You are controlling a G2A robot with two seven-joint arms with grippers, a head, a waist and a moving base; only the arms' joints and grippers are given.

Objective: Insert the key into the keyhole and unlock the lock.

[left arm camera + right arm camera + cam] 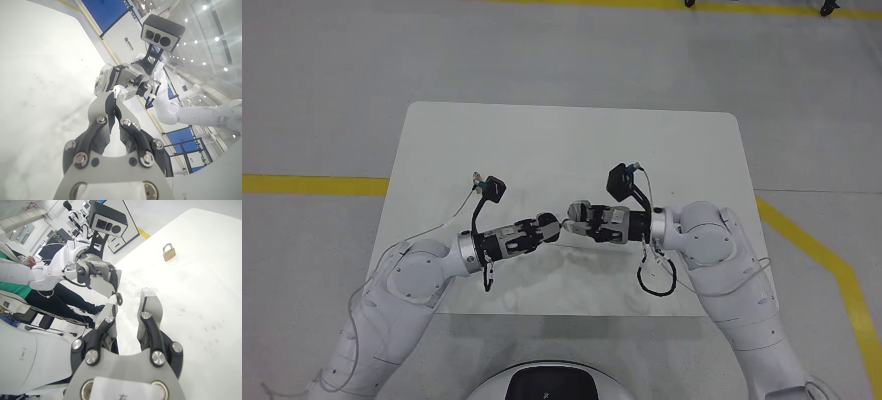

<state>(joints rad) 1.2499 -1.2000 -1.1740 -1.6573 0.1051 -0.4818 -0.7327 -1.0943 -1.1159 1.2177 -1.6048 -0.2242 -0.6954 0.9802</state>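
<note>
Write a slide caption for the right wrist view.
The left hand holds small round-headed metal key beside open right hand; brass padlock sits apart on white table.

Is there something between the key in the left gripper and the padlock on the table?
Nothing visible lies on the table between them. The left gripper holds the key above it; the padlock sits alone farther off. Only the open right gripper is close beside the key.

Key [114, 94] between left fingers [101, 106]
</note>
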